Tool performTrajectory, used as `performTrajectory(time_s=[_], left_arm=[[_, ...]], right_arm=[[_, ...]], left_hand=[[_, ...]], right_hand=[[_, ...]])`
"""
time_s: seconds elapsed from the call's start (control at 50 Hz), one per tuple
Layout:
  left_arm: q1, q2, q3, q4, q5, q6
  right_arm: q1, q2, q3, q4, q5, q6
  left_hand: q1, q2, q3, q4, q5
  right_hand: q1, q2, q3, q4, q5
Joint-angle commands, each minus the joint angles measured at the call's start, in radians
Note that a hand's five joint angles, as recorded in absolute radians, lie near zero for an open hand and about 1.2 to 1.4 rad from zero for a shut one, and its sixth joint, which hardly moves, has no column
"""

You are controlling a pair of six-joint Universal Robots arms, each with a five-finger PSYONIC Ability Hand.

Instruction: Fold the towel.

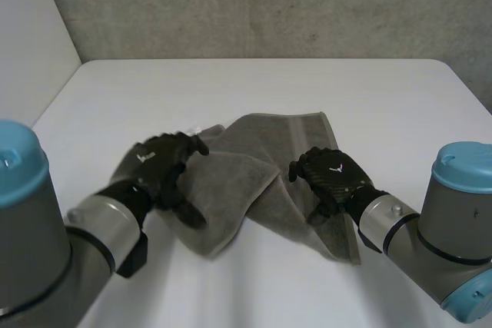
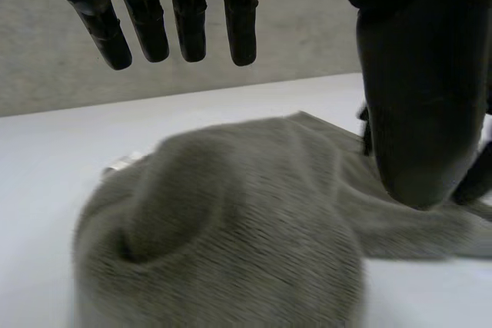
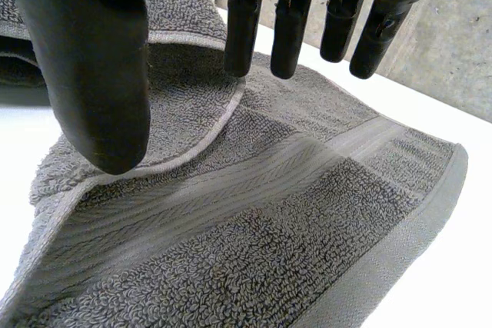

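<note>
Watching remotely, I see the towel (image 1: 254, 178) rumpled under both palms on the worktop (image 1: 269, 90); left robot hand (image 1: 157, 168) has fingers straight, thumb apart; right robot hand (image 1: 336, 177) likewise.

A bare test or lab-like setup: a plain white table (image 1: 254, 90) stands against a rough grey concrete wall (image 1: 261, 5).

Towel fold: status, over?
Both open: left hand over towel left side, right hand over its right side. Towel rumpled, one flap folded over, on table. No obstruction seen.
</note>
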Motion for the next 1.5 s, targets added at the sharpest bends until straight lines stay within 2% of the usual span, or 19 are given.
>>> performTrajectory(time_s=[0.02,0.1,0.14,0.4,0.52,0.62,0.74,0.86,1.02,1.1,1.14,1.18,1.28,1.38,1.42,1.5], left_arm=[[-0.055,-0.045,-0.025,0.026,-0.045,0.001],[-0.075,-0.106,-0.024,0.048,-0.097,0.001],[-0.101,-0.147,-0.017,0.068,-0.156,0.000],[-0.221,-0.334,0.055,0.210,-0.281,0.009],[-0.215,-0.425,0.124,0.214,-0.353,0.009],[-0.185,-0.441,0.145,0.214,-0.371,0.012],[-0.127,-0.433,0.147,0.220,-0.371,0.017],[-0.034,-0.415,0.145,0.227,-0.367,0.021],[0.005,-0.427,0.162,0.255,-0.362,0.021],[0.063,-0.437,0.171,0.260,-0.338,0.023],[0.063,-0.437,0.171,0.260,-0.338,0.023],[0.077,-0.436,0.161,0.258,-0.272,0.023],[0.082,-0.424,0.128,0.257,-0.198,0.023],[0.082,-0.414,0.115,0.257,-0.184,0.023],[0.089,-0.393,0.098,0.257,-0.181,0.023],[0.109,-0.381,0.081,0.257,-0.158,0.023]], right_arm=[[-0.001,0.000,-0.002,-0.001,0.000,0.000],[-0.001,0.001,-0.002,-0.001,0.000,0.000],[-0.001,0.000,-0.002,-0.001,0.000,0.000],[-0.001,0.001,-0.002,-0.002,0.002,-0.023],[-0.001,0.008,-0.005,0.001,0.011,-0.017],[-0.001,0.008,-0.022,0.015,0.040,0.006],[0.002,0.005,-0.043,0.035,0.066,0.065],[0.008,0.006,-0.070,0.053,0.066,0.087],[0.020,0.020,-0.091,0.053,0.067,0.089],[0.023,0.028,-0.091,0.053,0.067,0.093],[0.028,0.038,-0.094,0.053,0.069,0.105],[0.028,0.044,-0.100,0.051,0.069,0.122],[0.028,0.095,-0.154,0.055,0.069,0.213],[0.029,0.184,-0.264,0.119,0.067,0.271],[0.034,0.207,-0.290,0.140,0.067,0.283],[0.041,0.253,-0.337,0.156,0.061,0.339]], left_hand=[[-0.086,-0.065,-0.051,-0.059,-0.025],[-0.095,-0.074,-0.051,-0.059,-0.034],[-0.107,-0.085,-0.051,-0.059,-0.045],[-0.113,-0.091,-0.051,-0.059,-0.051],[-0.125,-0.103,-0.051,-0.059,-0.063],[-0.128,-0.106,-0.051,-0.059,-0.066],[-0.131,-0.109,-0.051,-0.059,-0.069],[-0.131,-0.109,-0.051,-0.059,-0.069],[-0.116,-0.094,-0.051,-0.059,-0.054],[-0.072,-0.050,-0.051,-0.059,-0.010],[-0.072,-0.050,-0.051,-0.059,-0.010],[-0.002,0.020,-0.051,-0.059,0.060],[0.095,0.117,-0.051,-0.059,0.157],[0.151,0.173,-0.051,-0.059,0.213],[0.315,0.336,-0.051,-0.059,0.376],[0.448,0.469,-0.051,-0.059,0.510]], right_hand=[[-0.045,-0.062,-0.043,-0.076,-0.015],[-0.045,-0.062,-0.043,-0.076,-0.015],[-0.045,-0.062,-0.043,-0.076,-0.015],[-0.048,-0.065,-0.043,-0.076,-0.018],[-0.074,-0.091,-0.043,-0.076,-0.044],[-0.148,-0.165,-0.043,-0.076,-0.117],[-0.245,-0.262,-0.043,-0.076,-0.214],[-0.254,-0.271,-0.043,-0.076,-0.223],[-0.254,-0.271,-0.043,-0.076,-0.223],[-0.248,-0.265,-0.043,-0.076,-0.217],[-0.248,-0.265,-0.043,-0.076,-0.217],[-0.245,-0.262,-0.043,-0.076,-0.214],[-0.245,-0.262,-0.043,-0.076,-0.214],[-0.242,-0.259,-0.043,-0.076,-0.211],[-0.248,-0.265,-0.043,-0.076,-0.217],[-0.248,-0.265,-0.043,-0.076,-0.217]])
